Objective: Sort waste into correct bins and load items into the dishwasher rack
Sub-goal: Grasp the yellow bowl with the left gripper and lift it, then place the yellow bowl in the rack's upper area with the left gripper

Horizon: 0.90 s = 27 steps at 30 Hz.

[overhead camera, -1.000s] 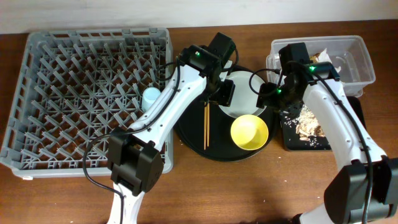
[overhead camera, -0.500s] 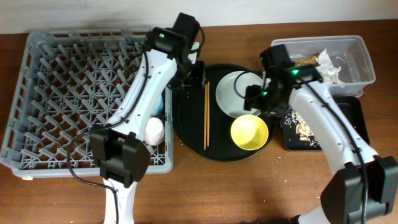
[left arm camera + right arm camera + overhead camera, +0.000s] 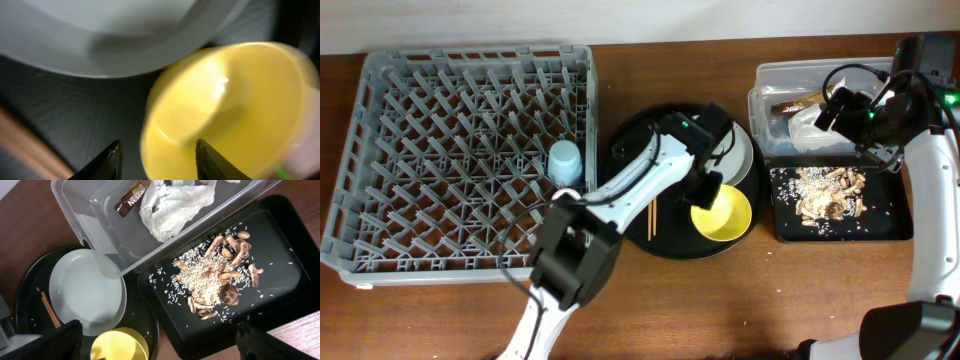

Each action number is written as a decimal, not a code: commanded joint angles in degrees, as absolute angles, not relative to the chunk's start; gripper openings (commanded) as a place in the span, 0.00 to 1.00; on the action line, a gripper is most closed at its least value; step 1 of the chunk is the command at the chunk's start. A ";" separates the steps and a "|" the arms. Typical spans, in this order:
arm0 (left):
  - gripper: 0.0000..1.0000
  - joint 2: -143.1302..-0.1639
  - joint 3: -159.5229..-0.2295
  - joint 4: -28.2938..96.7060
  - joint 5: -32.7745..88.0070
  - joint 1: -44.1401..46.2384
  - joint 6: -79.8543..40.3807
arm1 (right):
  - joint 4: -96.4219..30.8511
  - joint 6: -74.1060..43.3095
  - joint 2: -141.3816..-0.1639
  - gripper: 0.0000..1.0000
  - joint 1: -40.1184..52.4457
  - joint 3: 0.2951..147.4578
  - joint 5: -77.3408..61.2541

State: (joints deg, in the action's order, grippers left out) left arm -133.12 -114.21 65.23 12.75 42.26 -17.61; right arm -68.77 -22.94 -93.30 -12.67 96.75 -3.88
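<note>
Since the earlier frame, the left arm has swung from the edge of the large square grey plastic dishwasher rack, where a light blue cup stands among the pegs, across to the small yellow bowl. The right arm has withdrawn from the plate area to the counter's far right. The left hand is parted and holds nothing; in the blurred wrist view its fingers appear to straddle the near rim of the bowl, which sits on the large round black tray, just beside the pale grey-green round plate. The bowl is probably light, rigid and smooth, so slippage is likely. Pinch the wall at the rim, one finger inside and one outside. The right hand is spread wide and empty, above the clear rectangular plastic tub.
</note>
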 commanded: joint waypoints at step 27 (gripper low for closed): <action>0.00 -142.56 -147.85 71.26 -63.94 18.68 -23.16 | -68.79 -22.79 -93.27 0.98 -12.78 97.30 -2.94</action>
